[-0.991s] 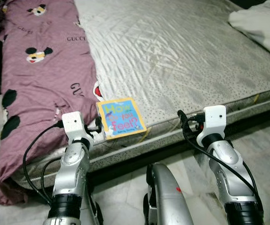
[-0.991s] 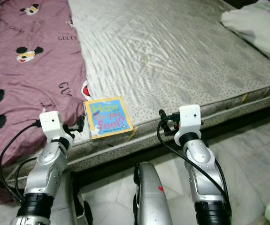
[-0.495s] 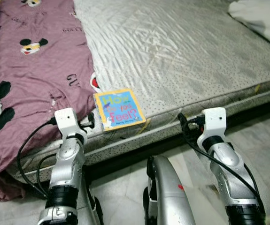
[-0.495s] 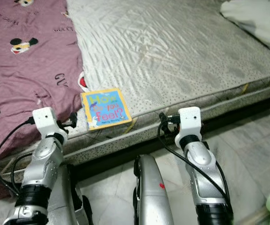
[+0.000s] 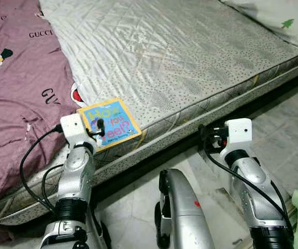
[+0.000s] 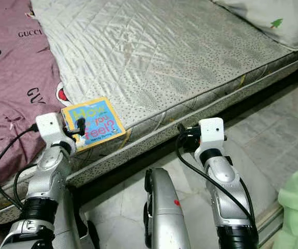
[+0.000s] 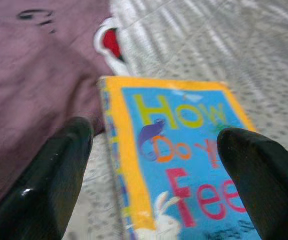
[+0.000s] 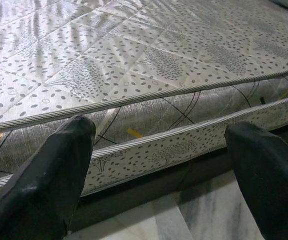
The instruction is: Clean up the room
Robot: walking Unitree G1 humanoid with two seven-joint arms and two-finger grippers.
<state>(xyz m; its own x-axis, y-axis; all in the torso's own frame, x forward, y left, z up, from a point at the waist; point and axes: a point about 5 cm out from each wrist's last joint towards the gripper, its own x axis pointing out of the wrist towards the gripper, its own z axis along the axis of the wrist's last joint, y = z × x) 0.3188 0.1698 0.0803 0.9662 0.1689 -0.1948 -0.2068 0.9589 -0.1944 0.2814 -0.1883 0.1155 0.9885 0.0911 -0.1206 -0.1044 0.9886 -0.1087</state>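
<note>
The left gripper [image 7: 154,175] has its two black fingers spread wide apart, framing the near end of the picture book [image 7: 184,160] without touching it. In the left eye view that gripper [image 5: 98,127] sits in the lower left of the frame, over the book's [image 5: 113,120] near left corner. The book lies flat at the mattress [image 5: 180,57] edge, just beside the purple sheet [image 5: 14,98] that fills the left side.

The right gripper [image 8: 159,165], also spread open, hangs lower right of centre, facing the mattress's side above the marble floor [image 5: 288,129], holding nothing.

The step in hand looks like the approach to the book. Next, the left fingers likely need to come down around the book's edge and close on the thin cover, which may call for a tilt.
</note>
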